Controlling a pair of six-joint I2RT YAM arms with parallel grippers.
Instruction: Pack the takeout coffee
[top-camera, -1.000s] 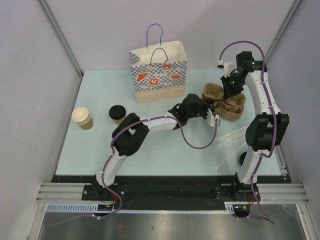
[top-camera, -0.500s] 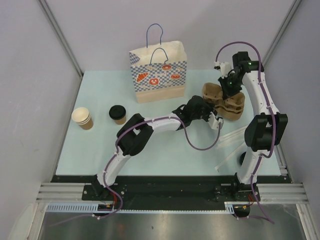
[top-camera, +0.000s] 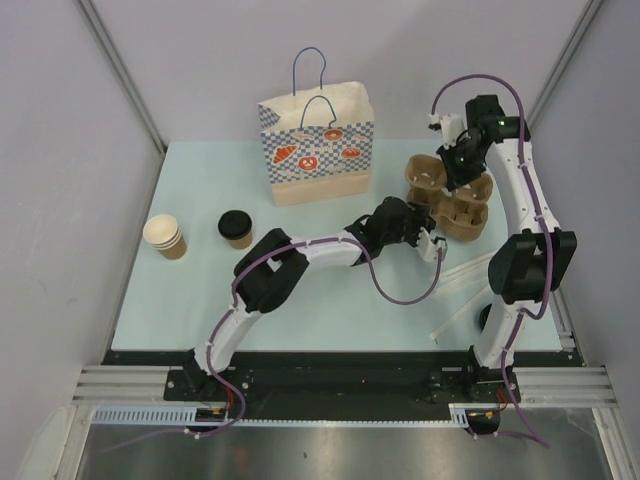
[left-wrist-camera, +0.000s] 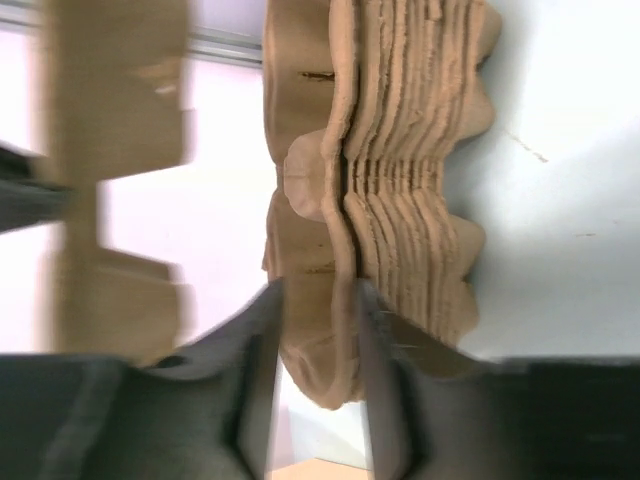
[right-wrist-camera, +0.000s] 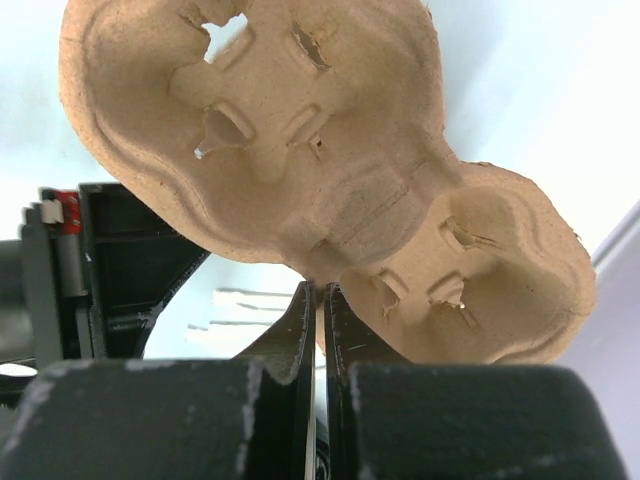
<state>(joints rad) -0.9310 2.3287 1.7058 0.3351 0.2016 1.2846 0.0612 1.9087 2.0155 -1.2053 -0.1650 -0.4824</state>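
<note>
Pulling one carrier (right-wrist-camera: 330, 180) free: right gripper (right-wrist-camera: 318, 300) pinches it, left gripper (left-wrist-camera: 318, 305) sits slack astride the stack (left-wrist-camera: 420, 200); next, probably lift clear, towards the coffee (top-camera: 235, 228).

On left wrist, I get only blur from the cardboard carrier (left-wrist-camera: 115, 170) at nine o'clock. The carrier stack (left-wrist-camera: 410, 200) is cropped at twelve.

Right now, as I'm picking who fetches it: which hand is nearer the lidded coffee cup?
Left. The left hand is at the carrier stack, right of the lidded coffee cup; the right hand holds a carrier farther right and back.
</note>
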